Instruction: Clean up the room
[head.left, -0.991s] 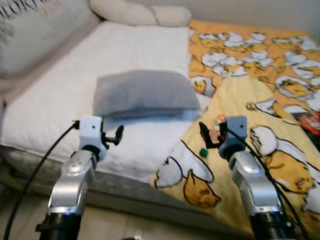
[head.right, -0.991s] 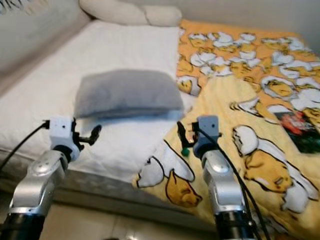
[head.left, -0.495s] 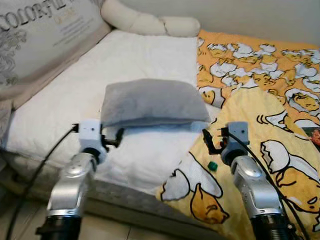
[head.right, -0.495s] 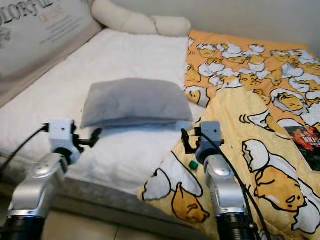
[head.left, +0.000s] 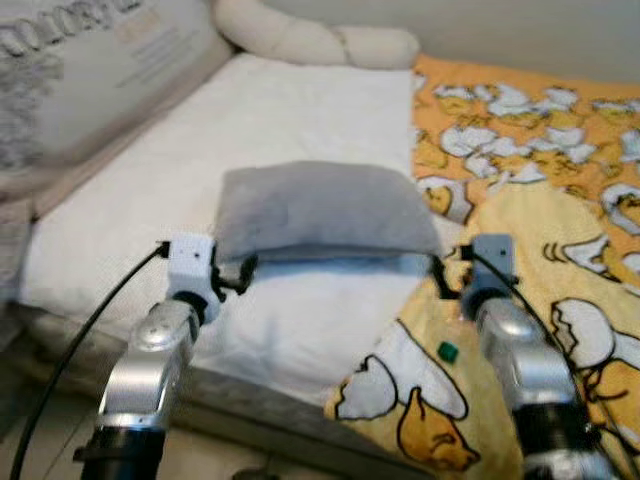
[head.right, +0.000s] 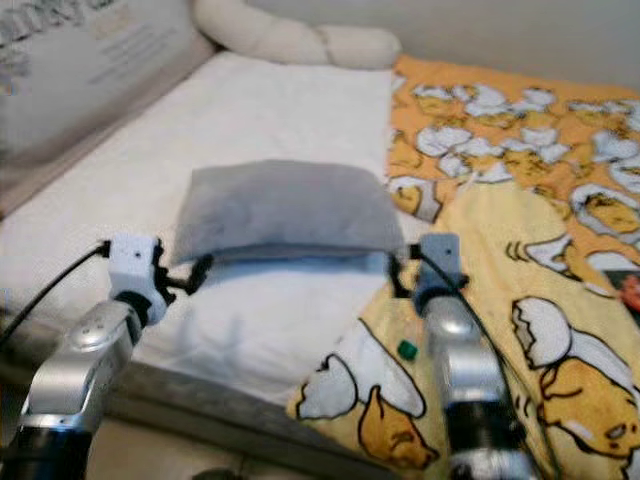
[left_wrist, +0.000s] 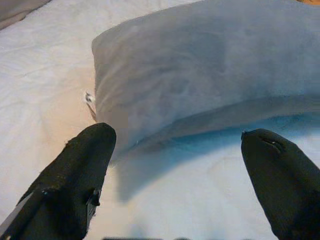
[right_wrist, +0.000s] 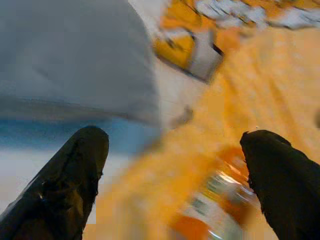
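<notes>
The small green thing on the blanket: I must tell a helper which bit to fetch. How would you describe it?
Start at the yellow cartoon blanket covering the bed's right side. Near its front edge, just left of the right arm, lies the small green object. It is the single green spot on yellow-and-white print, far smaller than the grey pillow nearby.

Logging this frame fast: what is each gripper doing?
Left gripper: open, holding nothing, at the grey pillow's left corner.
Right gripper: open, holding nothing, by its right corner.
</notes>
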